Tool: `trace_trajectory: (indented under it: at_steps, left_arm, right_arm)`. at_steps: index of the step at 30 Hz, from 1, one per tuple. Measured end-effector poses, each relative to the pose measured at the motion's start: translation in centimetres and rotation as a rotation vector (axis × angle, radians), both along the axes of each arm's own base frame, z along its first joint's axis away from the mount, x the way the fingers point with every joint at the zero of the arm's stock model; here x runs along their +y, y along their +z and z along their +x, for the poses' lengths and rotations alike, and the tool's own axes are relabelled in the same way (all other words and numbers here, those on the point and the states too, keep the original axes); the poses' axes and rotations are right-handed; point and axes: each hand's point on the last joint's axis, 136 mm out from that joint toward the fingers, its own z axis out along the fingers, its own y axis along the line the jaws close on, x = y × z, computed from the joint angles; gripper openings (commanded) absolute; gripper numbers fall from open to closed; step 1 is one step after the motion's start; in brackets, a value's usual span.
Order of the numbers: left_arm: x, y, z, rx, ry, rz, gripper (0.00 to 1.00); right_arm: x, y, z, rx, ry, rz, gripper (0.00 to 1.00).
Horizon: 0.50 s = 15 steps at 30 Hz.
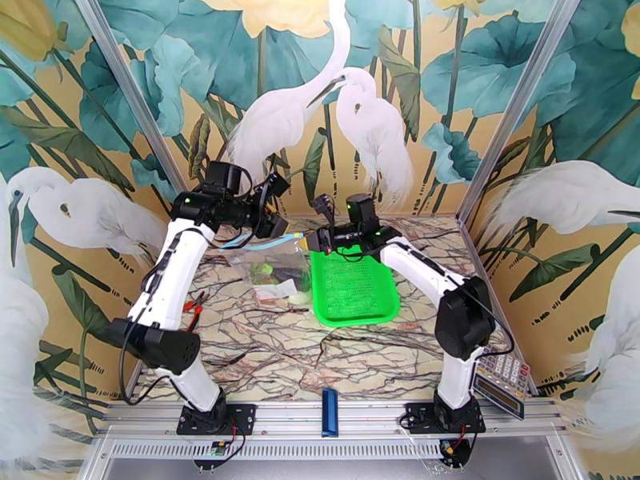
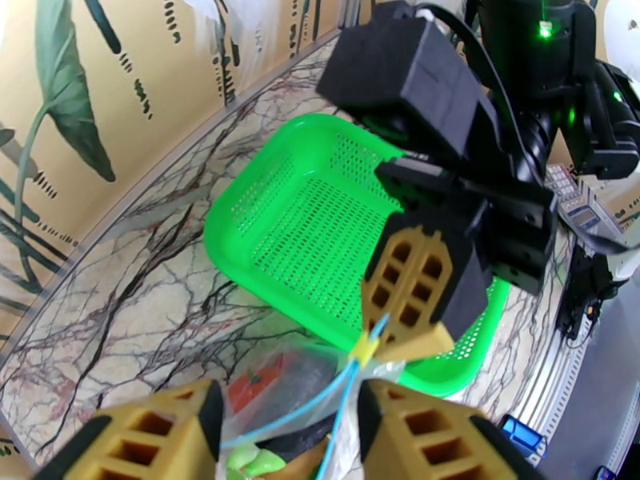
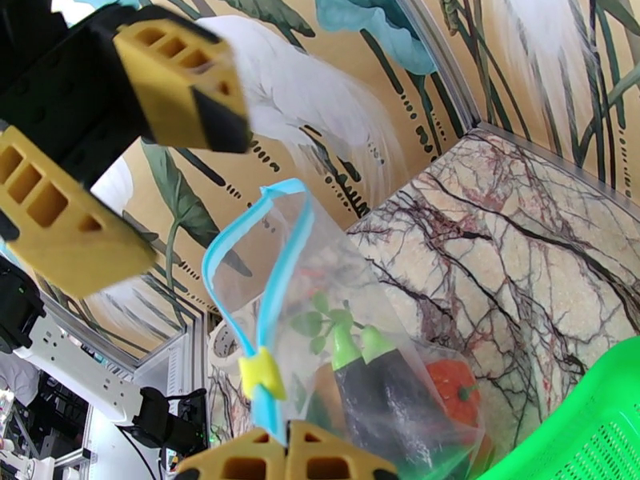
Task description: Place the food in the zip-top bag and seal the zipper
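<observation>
The zip-top bag [image 1: 268,270] lies on the marble table, left of the green basket, with its mouth lifted. Inside it I see food: a dark eggplant [image 3: 384,394], an orange-red tomato [image 3: 450,390] and green pieces [image 2: 248,462]. The light-blue zipper [image 3: 280,258] runs up in a loop, with a yellow slider [image 3: 261,374] on it. My right gripper [image 3: 286,443] is shut on the zipper just below the slider. My left gripper [image 2: 290,410] is open, its yellow fingers [image 3: 180,74] apart on either side of the strip and not pinching it.
The bright green mesh basket [image 1: 356,290] sits right of the bag, under the right arm. A dark-blue bar [image 1: 329,411] lies at the near edge, a calculator [image 1: 502,382] at the right base, red clips [image 1: 196,302] by the left arm. Painted walls close in on three sides.
</observation>
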Motion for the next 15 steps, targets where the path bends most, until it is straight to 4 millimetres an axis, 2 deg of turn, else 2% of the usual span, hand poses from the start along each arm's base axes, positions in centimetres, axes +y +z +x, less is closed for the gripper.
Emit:
trace_trajectory:
  at_steps: [7, 15]
  left_arm:
    - [-0.6, -0.8, -0.3, 0.042, -0.051, -0.006, 0.57]
    - [-1.0, -2.8, -0.6, 0.121, -0.086, 0.003, 0.57]
  right_arm:
    - [0.4, 0.2, 0.1, 0.000, 0.010, -0.010, 0.00]
    - [0.6, 0.1, 0.3, 0.009, 0.021, -0.013, 0.00]
